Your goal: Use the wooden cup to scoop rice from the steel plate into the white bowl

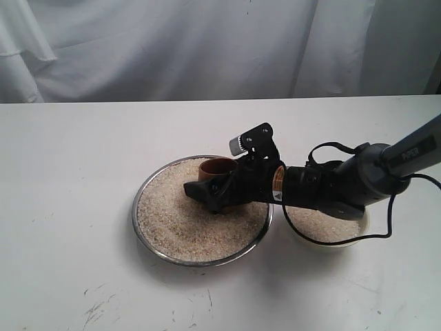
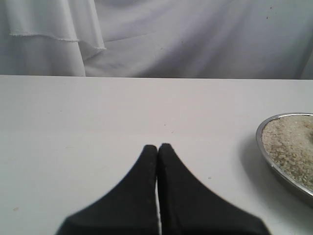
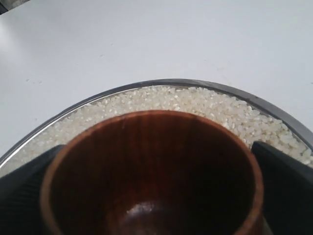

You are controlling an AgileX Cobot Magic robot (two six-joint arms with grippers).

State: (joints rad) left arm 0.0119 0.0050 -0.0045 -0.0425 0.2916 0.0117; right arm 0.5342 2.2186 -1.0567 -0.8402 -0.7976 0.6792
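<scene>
Now: one wooden cup (image 1: 219, 166) | one steel plate (image 1: 200, 263) | one white bowl (image 1: 329, 246)

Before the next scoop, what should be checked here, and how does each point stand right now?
1. Wooden cup held between the fingers of the right gripper: ok.
2. Cup empty and ready to dip: ok, no grains show inside it in the right wrist view.
3. Rice available in the steel plate: ok, it covers the plate.
4. Room in the white bowl: cannot tell; it holds some rice, but the arm hides much of it.
5. Left gripper out of the way: ok, shut, over bare table beside the plate.
</scene>
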